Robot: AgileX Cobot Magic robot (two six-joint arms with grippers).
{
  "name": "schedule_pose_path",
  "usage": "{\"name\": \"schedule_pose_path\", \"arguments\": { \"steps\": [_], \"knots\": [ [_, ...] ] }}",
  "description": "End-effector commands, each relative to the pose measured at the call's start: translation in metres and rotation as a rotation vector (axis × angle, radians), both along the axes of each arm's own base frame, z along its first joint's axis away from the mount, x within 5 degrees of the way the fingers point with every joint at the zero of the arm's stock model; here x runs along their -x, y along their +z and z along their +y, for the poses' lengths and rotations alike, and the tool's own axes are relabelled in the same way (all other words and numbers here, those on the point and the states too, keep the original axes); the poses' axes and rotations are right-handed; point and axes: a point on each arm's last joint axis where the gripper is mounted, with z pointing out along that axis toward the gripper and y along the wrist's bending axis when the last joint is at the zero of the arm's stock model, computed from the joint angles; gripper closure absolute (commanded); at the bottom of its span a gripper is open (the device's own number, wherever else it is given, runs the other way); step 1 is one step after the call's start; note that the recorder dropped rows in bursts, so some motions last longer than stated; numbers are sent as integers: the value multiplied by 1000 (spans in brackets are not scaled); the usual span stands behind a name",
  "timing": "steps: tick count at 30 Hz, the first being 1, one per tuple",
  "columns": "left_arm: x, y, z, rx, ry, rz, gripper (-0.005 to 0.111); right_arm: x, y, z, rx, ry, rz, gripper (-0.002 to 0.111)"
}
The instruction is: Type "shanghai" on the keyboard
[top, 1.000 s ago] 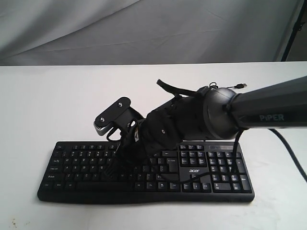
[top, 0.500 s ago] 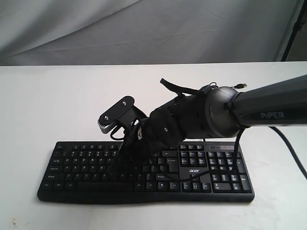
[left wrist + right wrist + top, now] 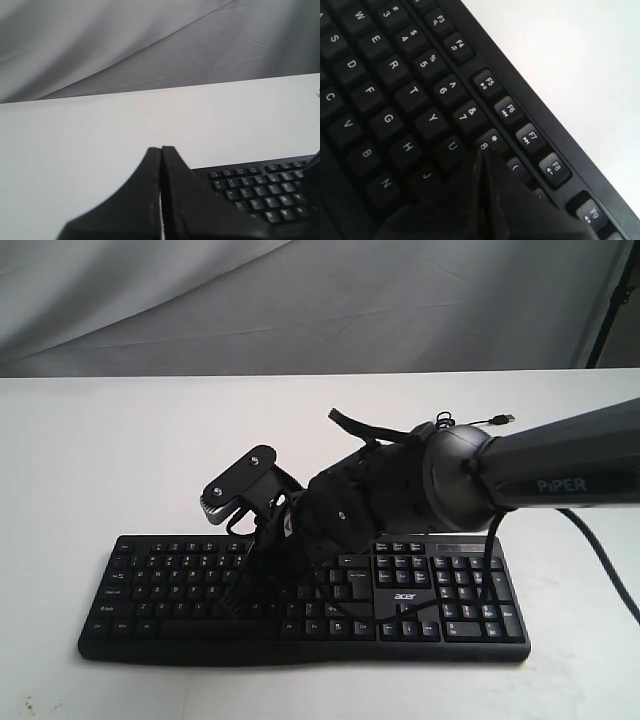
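The black keyboard (image 3: 450, 602) lies on the white table (image 3: 120, 450) near its front edge. My right gripper (image 3: 234, 600) reaches across from the right and is shut, its tips low over the middle letter keys. In the right wrist view the keyboard (image 3: 385, 70) fills most of the frame, and the right gripper (image 3: 482, 152) is pressed shut with its tip at the lower edge of the 8 key, between U and the 9 key; I cannot tell whether it touches a key. My left gripper (image 3: 161, 148) is shut and empty above bare table, beside the keyboard (image 3: 260, 192) corner.
The thin cable ends in a USB plug (image 3: 505, 419) lying on the table behind the right arm (image 3: 560, 465). A grey cloth backdrop (image 3: 300, 300) hangs behind the table. A thick black cable (image 3: 610, 565) runs off to the right.
The right gripper lifted slightly up and to the right half a second ago and has come back down and left over the letter keys. The keyboard has not moved.
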Motion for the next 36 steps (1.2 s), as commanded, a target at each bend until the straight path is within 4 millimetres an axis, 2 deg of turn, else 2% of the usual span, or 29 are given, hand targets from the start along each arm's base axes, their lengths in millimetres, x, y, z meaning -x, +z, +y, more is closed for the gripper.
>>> {"name": "schedule_pose_path", "arguments": {
  "steps": [1,7,12,17,20,23,26,30,33,36],
  "knots": [
    [0,-1,0,-1,-3,-5,107,1,-3,0,4,9,-5,108],
    [0,-1,0,-1,-3,-5,107,1,-10,0,24,8,17,108],
    [0,-1,0,-1,-3,-5,107,2,0,-1,11,10,3,108],
    [0,-1,0,-1,-3,-5,107,5,27,-5,-2,19,-18,108],
    [0,-1,0,-1,-3,-5,107,12,54,-13,-31,27,-56,108],
    [0,-1,0,-1,-3,-5,107,27,84,-29,-71,25,-93,108],
    [0,-1,0,-1,-3,-5,107,58,113,-61,-131,-6,-109,108],
    [0,-1,0,-1,-3,-5,107,97,137,-100,-276,-54,-165,108],
    [0,-1,0,-1,-3,-5,107,112,138,-119,-357,-73,-233,108],
    [0,-1,0,-1,-3,-5,107,120,138,-128,-395,-90,-247,108]
  ]
}}
